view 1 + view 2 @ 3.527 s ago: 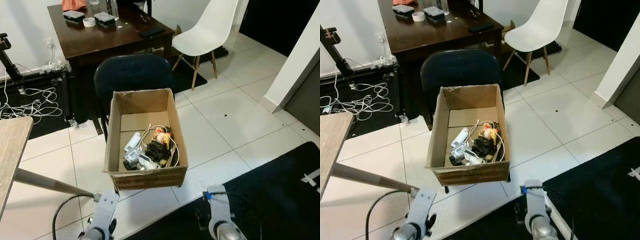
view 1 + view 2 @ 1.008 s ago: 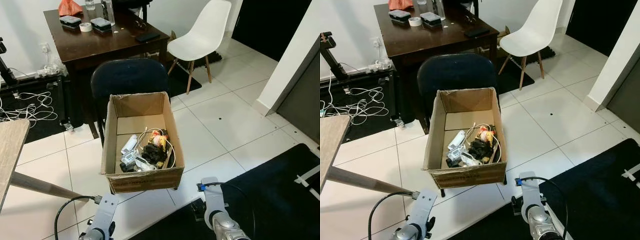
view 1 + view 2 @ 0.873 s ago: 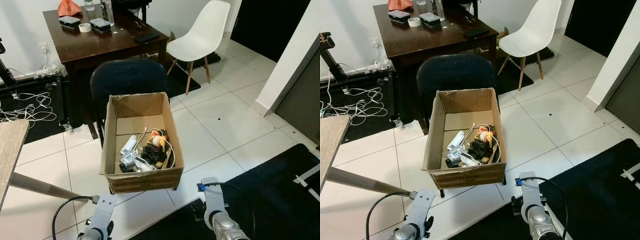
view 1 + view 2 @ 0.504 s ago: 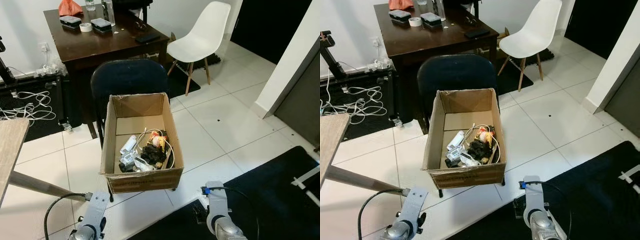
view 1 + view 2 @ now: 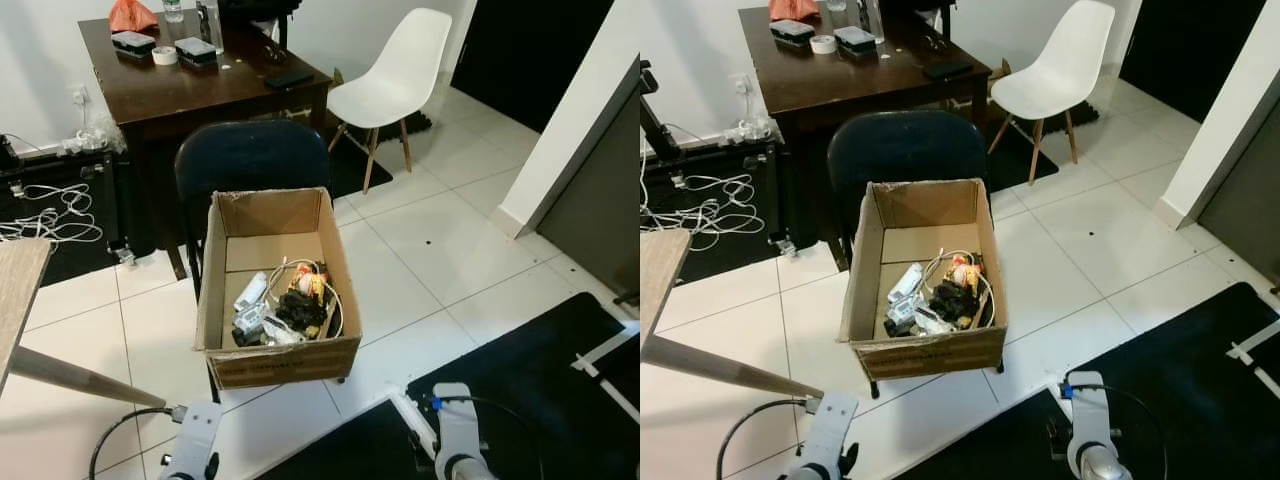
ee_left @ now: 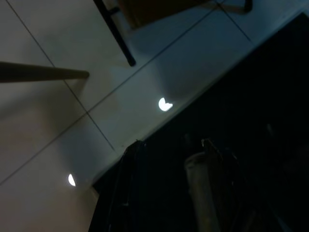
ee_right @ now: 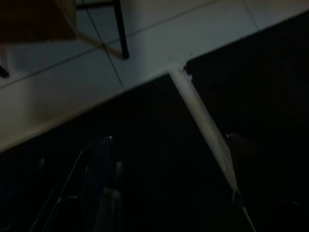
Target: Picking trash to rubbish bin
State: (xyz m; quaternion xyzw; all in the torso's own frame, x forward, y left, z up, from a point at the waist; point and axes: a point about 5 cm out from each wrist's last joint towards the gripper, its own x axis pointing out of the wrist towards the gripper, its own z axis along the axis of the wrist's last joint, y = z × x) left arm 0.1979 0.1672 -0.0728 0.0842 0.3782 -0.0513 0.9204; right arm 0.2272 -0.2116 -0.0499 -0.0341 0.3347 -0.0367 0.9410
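An open cardboard box (image 5: 277, 361) rests on a dark blue chair (image 5: 250, 158) in front of me. Inside it lies a pile of trash (image 5: 284, 309): white packets, a black bundle, an orange-yellow wrapper and a thin white cable. My left arm (image 5: 195, 450) and right arm (image 5: 456, 446) hang idle at the bottom edge, nearer to me than the box and apart from it. The left gripper (image 6: 166, 188) hangs in deep shade over the edge of the black mat. Dark mat and a pale strip lie under the right gripper (image 7: 166, 179).
A dark wooden table (image 5: 220, 85) with small items stands behind the chair, and a white chair (image 5: 395, 70) to its right. Cables (image 5: 45, 210) lie on the floor at the left. A wooden tabletop corner (image 5: 15, 290) juts in at the left. A black mat (image 5: 540, 370) covers the near right floor.
The whole picture has shifted a little as the camera moved. The box and its contents stay as they were. Both arms hang low throughout.
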